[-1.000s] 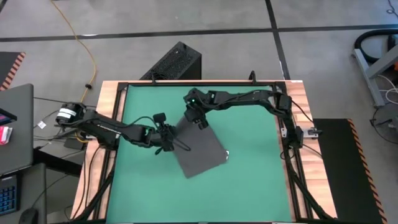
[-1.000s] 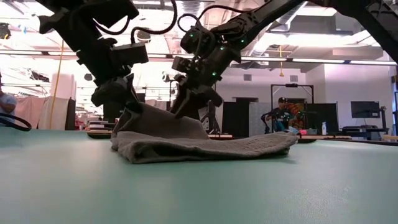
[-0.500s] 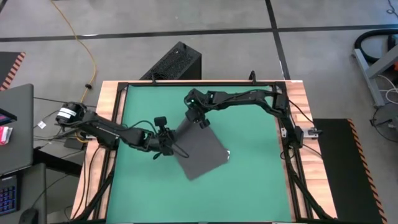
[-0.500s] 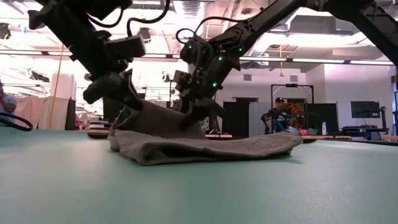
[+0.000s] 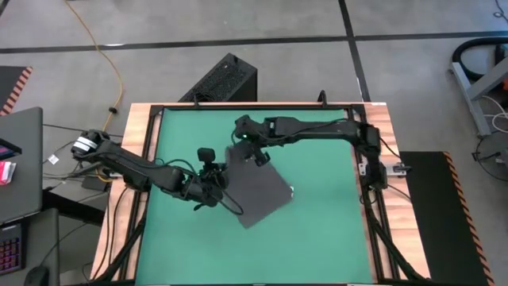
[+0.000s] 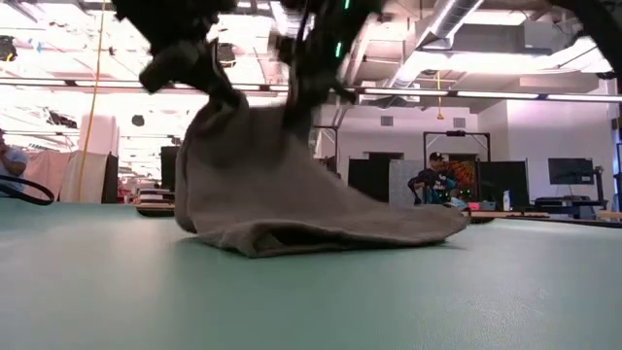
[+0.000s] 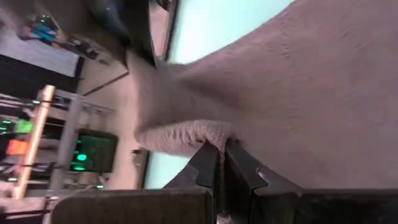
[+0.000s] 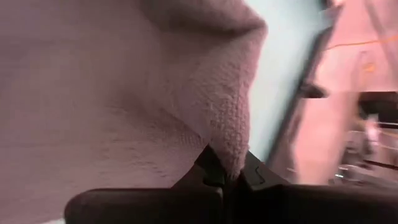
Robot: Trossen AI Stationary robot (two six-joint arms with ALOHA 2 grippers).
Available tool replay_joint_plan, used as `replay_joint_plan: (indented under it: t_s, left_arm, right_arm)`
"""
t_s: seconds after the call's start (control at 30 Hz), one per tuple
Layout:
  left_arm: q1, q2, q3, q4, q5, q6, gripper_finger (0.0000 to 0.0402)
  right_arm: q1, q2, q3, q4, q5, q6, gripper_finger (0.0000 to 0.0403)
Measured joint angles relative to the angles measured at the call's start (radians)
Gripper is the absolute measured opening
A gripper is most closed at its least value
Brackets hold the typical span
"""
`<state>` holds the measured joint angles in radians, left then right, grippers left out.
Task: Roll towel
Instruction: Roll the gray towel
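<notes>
Soft grey towel (image 6: 292, 194) edge lifted, tent-shaped, nubbly weave

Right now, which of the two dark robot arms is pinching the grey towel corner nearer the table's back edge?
The right gripper: it pinches the dark grey soft cloth towel nearer the back edge, while the left gripper holds the left-side corner.

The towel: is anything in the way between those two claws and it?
Nothing visible. Both already pinch the towel: the left gripper is shut on one edge, the right gripper on another, lifting that side off the green table; the rest lies flat.
</notes>
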<state>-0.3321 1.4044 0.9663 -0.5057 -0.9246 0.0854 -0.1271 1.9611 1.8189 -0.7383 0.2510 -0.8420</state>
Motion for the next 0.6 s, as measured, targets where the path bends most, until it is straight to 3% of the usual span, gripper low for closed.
replay_joint_plan:
  t_s: [0.3, 0.6]
  left_arm:
    - [-0.062, 0.000, 0.266, -0.287, -0.061, 0.012, 0.0000]
    - [-0.095, 0.000, 0.584, -0.405, -0.109, 0.082, 0.0000]
  right_arm:
    - [0.100, -0.170, 0.191, -0.159, 0.183, 0.127, 0.0014]
    - [0.214, -0.302, 0.200, -0.261, 0.285, 0.324, 0.0014]
